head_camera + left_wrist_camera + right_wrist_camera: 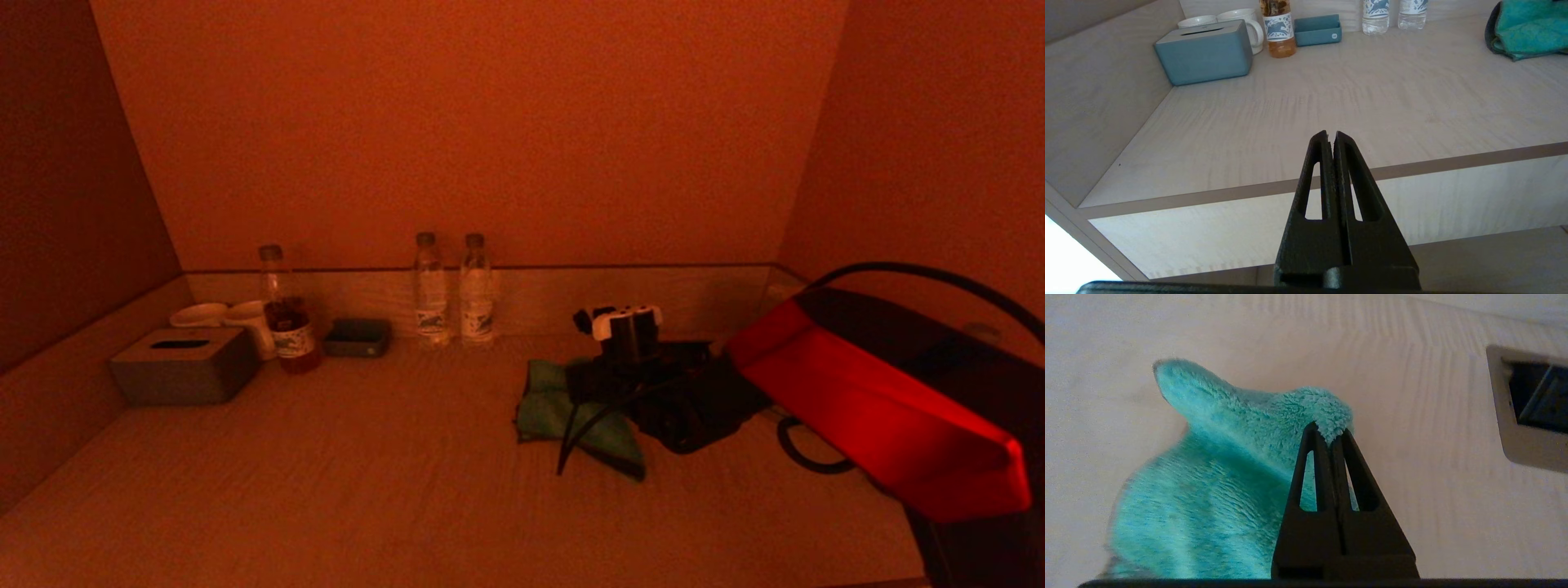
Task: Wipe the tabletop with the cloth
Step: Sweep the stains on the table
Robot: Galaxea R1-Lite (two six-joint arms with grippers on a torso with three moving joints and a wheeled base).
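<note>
The green cloth (547, 408) lies bunched on the pale wood-grain tabletop (367, 474), right of centre. My right gripper (1329, 435) is shut on a fold of the cloth (1216, 490), pinching it at the fingertips; most of the cloth rests on the tabletop (1433, 457). In the head view the right arm's wrist (645, 367) covers the cloth's right part. My left gripper (1331, 136) is shut and empty, parked in front of the tabletop's front edge (1290, 185). The cloth shows far off in the left wrist view (1527, 26).
At the back left stand a grey tissue box (184, 367), two white mugs (229, 318), a bottle of amber drink (286, 314) and a small dark tray (357, 337). Two water bottles (453, 290) stand by the back rim. A framed recess in the tabletop is near the cloth.
</note>
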